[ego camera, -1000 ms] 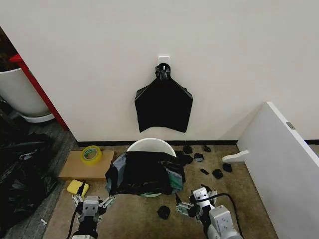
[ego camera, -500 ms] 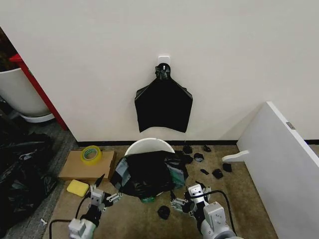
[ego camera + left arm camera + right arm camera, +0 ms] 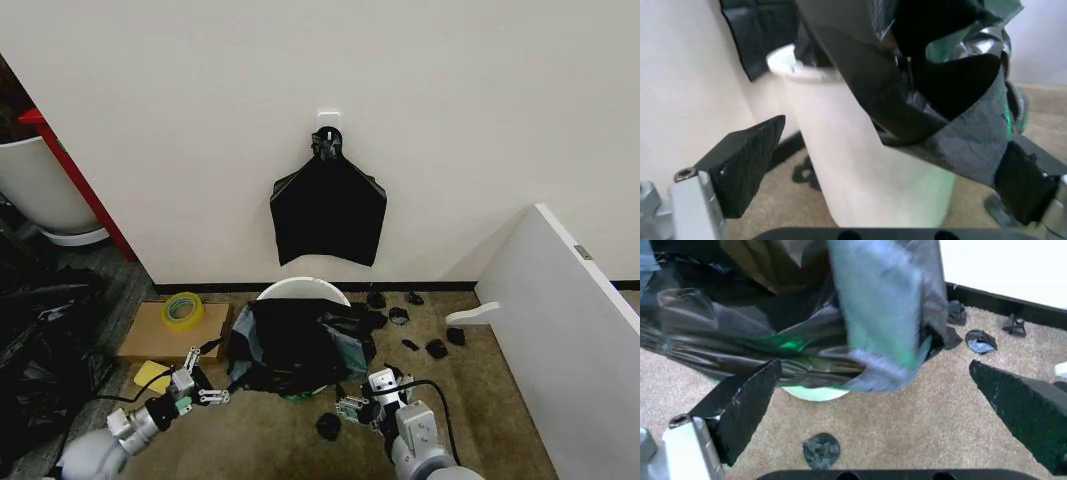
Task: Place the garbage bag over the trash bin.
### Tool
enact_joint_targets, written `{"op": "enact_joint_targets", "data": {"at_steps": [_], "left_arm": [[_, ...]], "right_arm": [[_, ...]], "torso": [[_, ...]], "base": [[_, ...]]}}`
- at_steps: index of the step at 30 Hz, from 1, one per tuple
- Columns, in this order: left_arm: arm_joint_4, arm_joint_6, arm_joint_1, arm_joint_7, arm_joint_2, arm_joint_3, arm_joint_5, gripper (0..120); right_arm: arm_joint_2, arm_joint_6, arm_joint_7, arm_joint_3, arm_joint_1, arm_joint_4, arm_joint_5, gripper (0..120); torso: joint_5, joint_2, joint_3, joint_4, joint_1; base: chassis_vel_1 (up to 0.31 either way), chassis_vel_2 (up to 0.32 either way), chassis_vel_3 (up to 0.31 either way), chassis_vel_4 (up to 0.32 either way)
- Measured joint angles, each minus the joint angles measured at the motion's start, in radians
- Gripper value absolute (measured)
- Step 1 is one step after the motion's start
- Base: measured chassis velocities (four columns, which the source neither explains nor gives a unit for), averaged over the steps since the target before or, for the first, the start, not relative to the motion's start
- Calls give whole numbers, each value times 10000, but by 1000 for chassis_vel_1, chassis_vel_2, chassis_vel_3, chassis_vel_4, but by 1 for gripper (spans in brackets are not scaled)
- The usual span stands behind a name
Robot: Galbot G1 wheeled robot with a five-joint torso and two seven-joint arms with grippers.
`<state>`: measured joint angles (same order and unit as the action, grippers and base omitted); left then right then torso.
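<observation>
The glossy black garbage bag [image 3: 295, 345] lies crumpled over the front of the white trash bin [image 3: 303, 291], whose rear rim shows behind it. In the left wrist view the bag [image 3: 933, 80] hangs down the bin's white side [image 3: 860, 165]. In the right wrist view the bag [image 3: 760, 325] covers the bin, with only the pale green base [image 3: 815, 392] showing. My left gripper [image 3: 200, 386] is open, just left of the bag's lower edge. My right gripper [image 3: 358, 402] is open too, close to the bag's lower right corner. Neither holds anything.
A flat black bag hangs from a wall hook above the bin. A cardboard sheet [image 3: 150, 333] with a tape roll [image 3: 183, 310] and a yellow sponge [image 3: 150, 376] lie to the left. Black scraps [image 3: 328, 426] litter the carpet. A white panel [image 3: 570, 330] leans on the right.
My left arm has swung out to the left and its gripper now points at the bag from the side. The right gripper moved closer to the bag. The bag's folds shifted slightly.
</observation>
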<state>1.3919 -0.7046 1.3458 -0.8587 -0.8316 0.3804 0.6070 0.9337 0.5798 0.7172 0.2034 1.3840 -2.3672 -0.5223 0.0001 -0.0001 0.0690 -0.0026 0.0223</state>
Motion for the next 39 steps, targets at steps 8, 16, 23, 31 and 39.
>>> {"op": "enact_joint_targets", "data": {"at_steps": [8,16,23,31,39], "left_arm": [[-568,-115,-274,-1681,-75,182,453,100],[-612,-256,-326,-1193,-148,183,452,100],[-238,-437,-187,-513,-339,92,246,100],[-29,-441,-58,-465,-340,164,233,100],[258,-437,52,-503,-404,159,244,100]], "right_arm": [[60,-1,-41,56,0,34,21,100],[386,-1280,-1203,443,2,168,669,100],[1202,-2844,-2574,1809,-1193,770,-632,100],[1832,-2519,-2429,2866,-3111,2050,-1037,94],[1589,-2356,-2534,3001,-3798,2790,699,100]], "torso": [[1,0,-1,1,0],[1,0,-1,1,0],[-1,0,-2,-1,0],[0,0,0,2,0],[1,0,0,1,0]], "base": [[0,0,0,0],[0,0,0,0],[0,0,0,0],[0,0,0,0],[0,0,0,0]]}}
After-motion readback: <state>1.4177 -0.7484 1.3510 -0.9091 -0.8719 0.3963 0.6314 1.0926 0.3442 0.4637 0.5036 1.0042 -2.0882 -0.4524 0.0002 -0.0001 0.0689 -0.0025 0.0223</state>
